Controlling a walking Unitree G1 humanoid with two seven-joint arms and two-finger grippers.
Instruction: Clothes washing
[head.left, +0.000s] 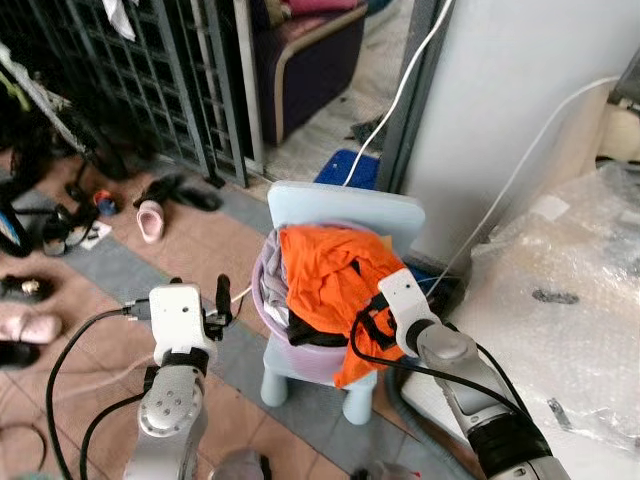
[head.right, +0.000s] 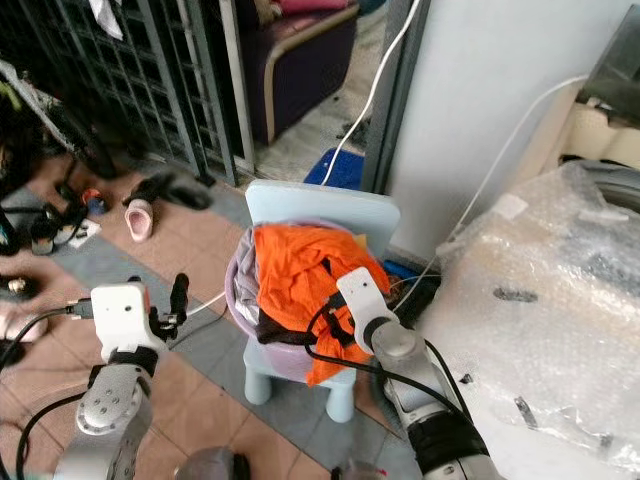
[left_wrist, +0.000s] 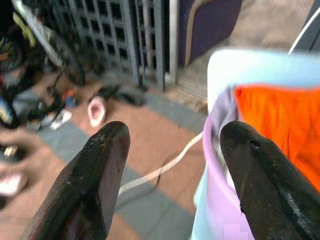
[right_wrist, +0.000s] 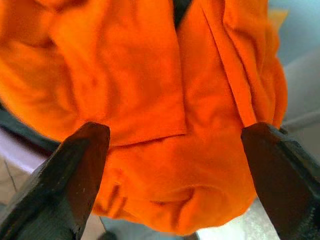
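Note:
A lilac basin (head.left: 262, 292) stands on a small pale blue chair (head.left: 345, 206). An orange garment (head.left: 322, 268) is heaped in it over some grey cloth, and one end hangs over the front rim. My right gripper (head.left: 362, 322) is at that hanging end. In the right wrist view its fingers (right_wrist: 80, 165) stand wide apart, open, with the orange cloth (right_wrist: 150, 100) right in front of them. My left gripper (head.left: 198, 290) hovers open to the left of the basin. In the left wrist view the basin's rim (left_wrist: 216, 165) lies beside one finger.
Shoes and a pink slipper (head.left: 150, 219) are scattered on the tiled floor at left, before a metal grille (head.left: 150, 70). A bubble-wrapped appliance (head.left: 560, 300) stands close on the right. White cables (head.left: 400, 90) run down the wall, and one crosses the floor (left_wrist: 160, 172).

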